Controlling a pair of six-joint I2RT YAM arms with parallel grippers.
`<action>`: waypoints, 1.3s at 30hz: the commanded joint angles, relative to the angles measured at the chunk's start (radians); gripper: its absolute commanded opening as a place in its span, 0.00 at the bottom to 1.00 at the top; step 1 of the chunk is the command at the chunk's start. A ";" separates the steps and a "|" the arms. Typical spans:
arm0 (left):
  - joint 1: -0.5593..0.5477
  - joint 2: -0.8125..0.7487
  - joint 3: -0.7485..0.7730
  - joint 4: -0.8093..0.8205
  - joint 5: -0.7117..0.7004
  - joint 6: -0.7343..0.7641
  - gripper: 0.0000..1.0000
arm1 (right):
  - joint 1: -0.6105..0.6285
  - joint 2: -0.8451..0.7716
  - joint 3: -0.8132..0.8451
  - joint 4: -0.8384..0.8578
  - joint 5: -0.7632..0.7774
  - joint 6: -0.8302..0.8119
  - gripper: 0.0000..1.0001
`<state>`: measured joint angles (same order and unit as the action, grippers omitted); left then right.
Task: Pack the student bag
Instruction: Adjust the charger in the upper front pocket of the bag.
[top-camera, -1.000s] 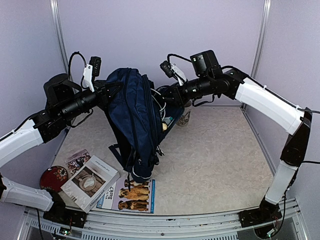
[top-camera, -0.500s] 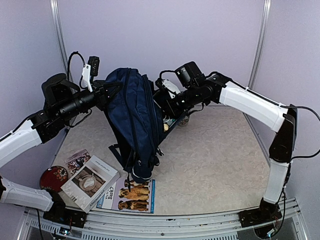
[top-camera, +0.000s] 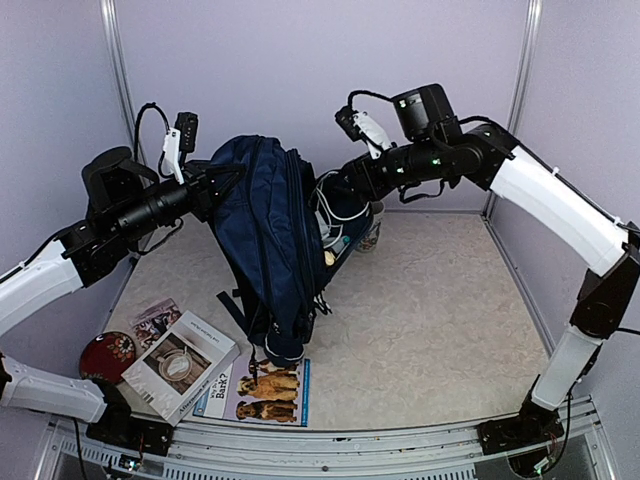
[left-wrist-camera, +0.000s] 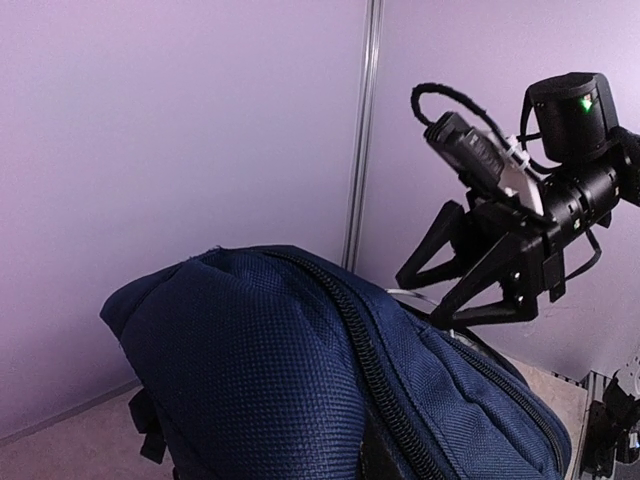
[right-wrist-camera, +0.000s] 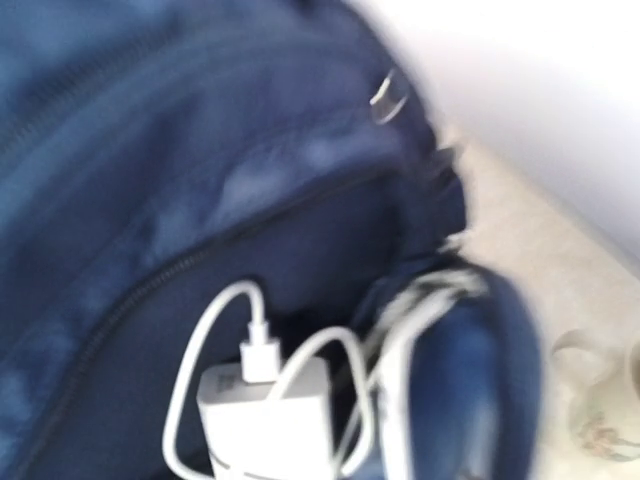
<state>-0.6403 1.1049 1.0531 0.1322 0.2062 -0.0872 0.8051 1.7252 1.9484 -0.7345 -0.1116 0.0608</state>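
Your student bag (top-camera: 270, 240) stands upright toward the near edge of the table (top-camera: 430, 310), left of centre, its open side facing right; a white charger (right-wrist-camera: 262, 405) with its cable sits inside; your left gripper (top-camera: 218, 186) meets the bag's top left (whether it grips the fabric, I cannot tell); your right gripper (left-wrist-camera: 420, 300) hangs just beside the top right, jaws spread wide, holding nothing.

Speckled beige worktop (top-camera: 430, 310) carries the bag (top-camera: 265, 230), upright left of centre, its lower end touching a dog booklet (top-camera: 265, 388) at the near edge. Left of that lie a white book (top-camera: 180, 365), a leaflet (top-camera: 152, 320) and a red disc (top-camera: 105, 352). A patterned cup (top-camera: 368, 235) stands beyond the bag.
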 joint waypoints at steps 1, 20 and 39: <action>0.008 -0.028 0.005 0.065 -0.004 0.016 0.00 | -0.007 -0.065 0.019 0.021 0.067 -0.034 0.62; 0.008 -0.029 0.001 0.060 -0.004 0.019 0.00 | -0.124 -0.148 -0.158 0.082 -0.086 -0.023 0.35; 0.008 -0.024 0.000 0.059 -0.006 0.020 0.00 | -0.126 -0.151 -0.198 0.144 -0.268 -0.076 0.37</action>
<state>-0.6399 1.1042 1.0531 0.1322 0.2050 -0.0868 0.6743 1.5558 1.7554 -0.6216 -0.3408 -0.0063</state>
